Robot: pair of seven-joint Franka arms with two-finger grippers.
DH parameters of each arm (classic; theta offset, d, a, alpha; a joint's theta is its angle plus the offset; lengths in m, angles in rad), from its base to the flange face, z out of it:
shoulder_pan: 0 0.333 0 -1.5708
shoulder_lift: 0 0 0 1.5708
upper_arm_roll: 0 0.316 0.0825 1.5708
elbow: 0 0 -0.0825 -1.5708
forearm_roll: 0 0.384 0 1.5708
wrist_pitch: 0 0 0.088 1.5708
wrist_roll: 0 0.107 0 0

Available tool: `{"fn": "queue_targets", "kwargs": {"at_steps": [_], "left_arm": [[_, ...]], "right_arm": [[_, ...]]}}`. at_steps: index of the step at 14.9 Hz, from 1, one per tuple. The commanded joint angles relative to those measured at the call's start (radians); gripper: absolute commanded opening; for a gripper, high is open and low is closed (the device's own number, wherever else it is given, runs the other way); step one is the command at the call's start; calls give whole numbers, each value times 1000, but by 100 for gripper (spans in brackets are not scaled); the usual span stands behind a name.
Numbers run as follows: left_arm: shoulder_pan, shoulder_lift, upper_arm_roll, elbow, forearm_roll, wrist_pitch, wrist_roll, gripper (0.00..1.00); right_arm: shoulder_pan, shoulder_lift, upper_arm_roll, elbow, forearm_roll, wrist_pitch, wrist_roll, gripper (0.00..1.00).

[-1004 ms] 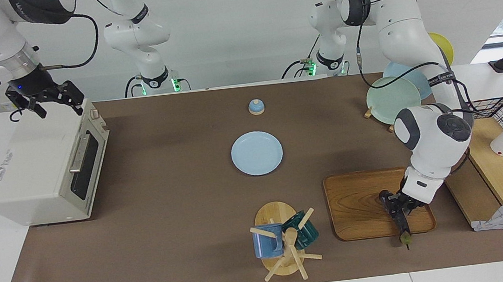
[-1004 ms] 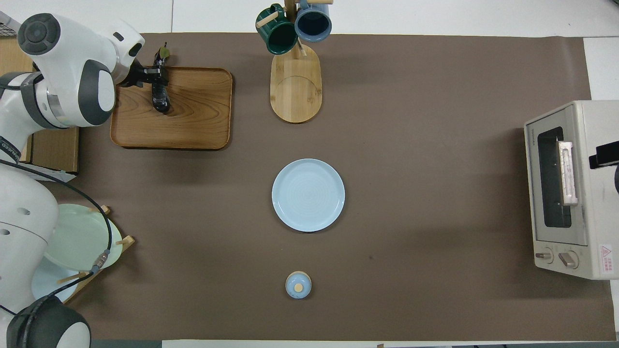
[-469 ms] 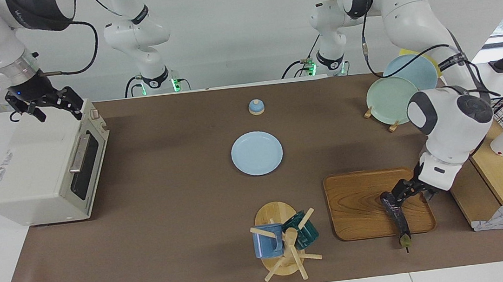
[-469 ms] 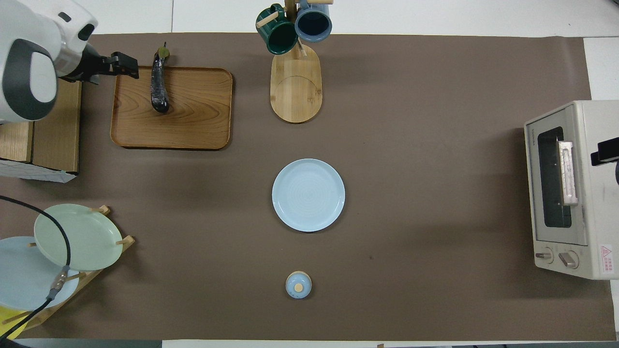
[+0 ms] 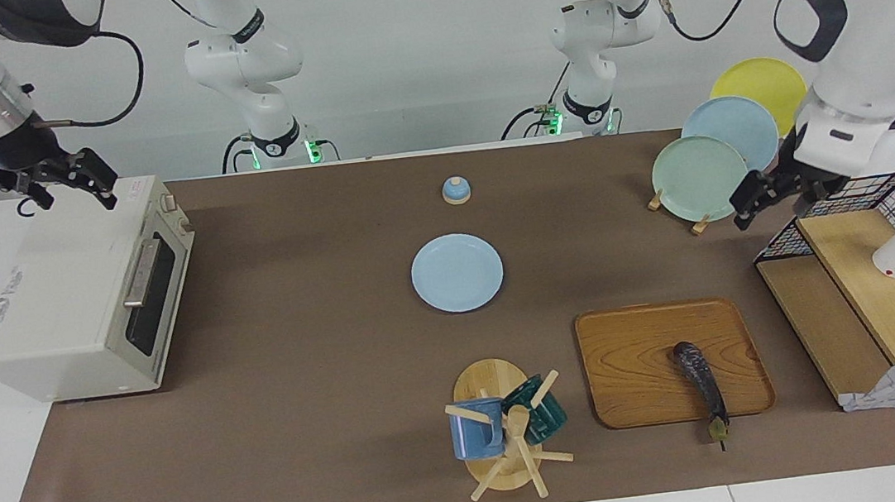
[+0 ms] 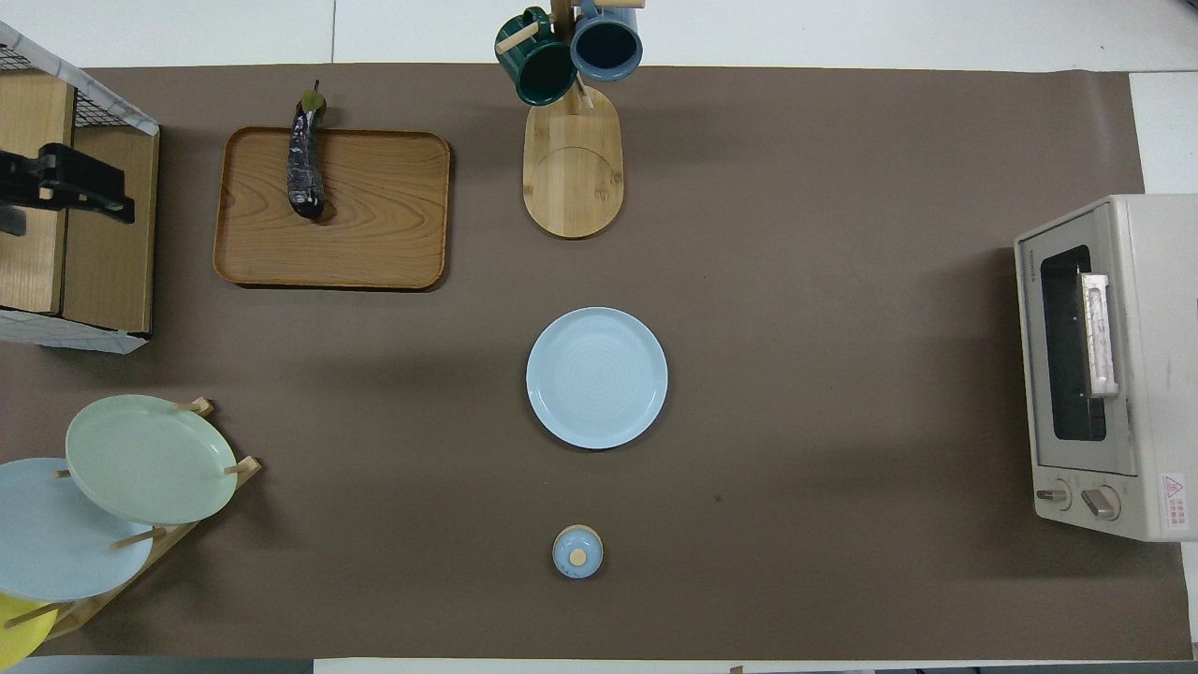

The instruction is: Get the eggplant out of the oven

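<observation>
Resting on the tray, stem over its edge: the eggplant, out of the shut oven.
I judge the task finished; my left gripper hangs empty and spread above the rack, the right gripper spread over the oven; next I only park both.

Dark purple eggplant; off-white oven.
</observation>
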State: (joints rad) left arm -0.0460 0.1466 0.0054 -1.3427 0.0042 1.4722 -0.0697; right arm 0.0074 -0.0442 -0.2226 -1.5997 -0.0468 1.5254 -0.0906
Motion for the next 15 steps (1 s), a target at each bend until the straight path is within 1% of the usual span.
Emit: {"fn": "queue_targets", "kwargs": {"at_steps": [1, 3, 4, 5, 6, 7, 10, 12, 15], "left_arm": [[-3, -125, 2, -114, 30, -55, -19, 100], [6, -215, -13, -231, 30, -46, -31, 100], [36, -260, -40, -293, 28, -38, -35, 100], [69, -283, -80, -335, 26, -24, -36, 100], [84, -285, -105, -351, 26, -21, -38, 100], [83, -283, -107, -354, 25, -19, -36, 100], [43, -260, -85, -348, 13, 10, -41, 100], [15, -231, -49, -317, -33, 22, -41, 100], [20, -236, -56, -328, -46, 45, -38, 100]], "right_arm": [[11, -5, 0, 6, 28, -37, 2, 100], [11, -9, 0, 6, 39, -33, 3, 100], [13, -13, 2, 3, 39, -31, 2, 100], [13, -13, 2, 3, 39, -31, 0, 100], [14, -11, 3, 3, 39, -30, -1, 100], [14, -13, 3, 3, 39, -31, 0, 100], [16, -13, 5, 1, 39, -31, 11, 100], [10, -13, 5, -3, 39, -37, 6, 100], [8, -16, 5, -6, 39, -41, 6, 100]]}}
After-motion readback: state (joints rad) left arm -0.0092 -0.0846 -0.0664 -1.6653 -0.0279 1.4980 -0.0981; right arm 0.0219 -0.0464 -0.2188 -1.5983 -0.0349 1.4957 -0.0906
